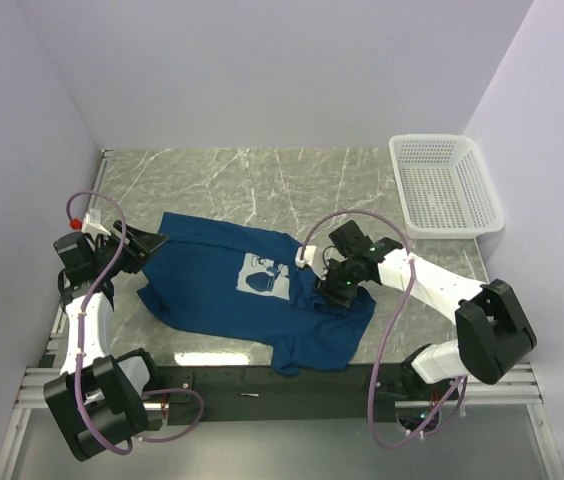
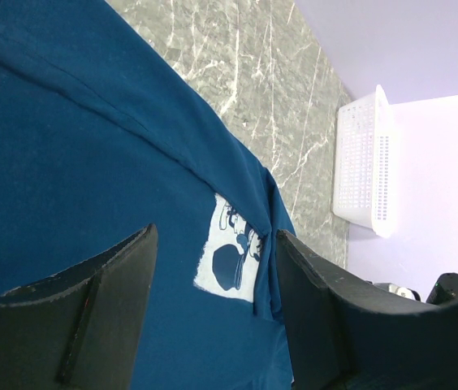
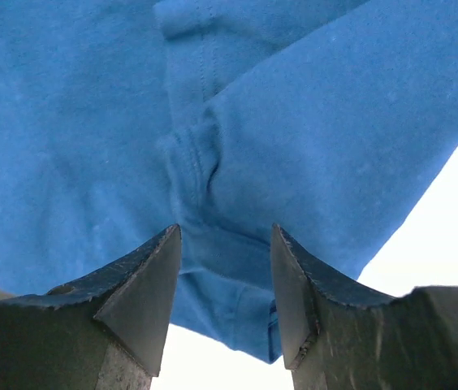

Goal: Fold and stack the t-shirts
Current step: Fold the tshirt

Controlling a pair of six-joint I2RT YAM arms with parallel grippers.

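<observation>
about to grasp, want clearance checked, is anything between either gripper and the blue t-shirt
Nothing visible does. The left gripper hangs open directly over the dark blue t-shirt, and the right gripper is open right against a seamed fold of it.

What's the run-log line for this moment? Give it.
left gripper: open over dark blue t-shirt | right gripper: open, straddling its bunched seam | fold: not yet done

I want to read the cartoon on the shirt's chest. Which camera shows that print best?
The left wrist view: the print appears largest there, unobstructed, though turned sideways. The top external view shows it whole but small. The right wrist view shows only plain blue fabric of the t-shirt.
</observation>
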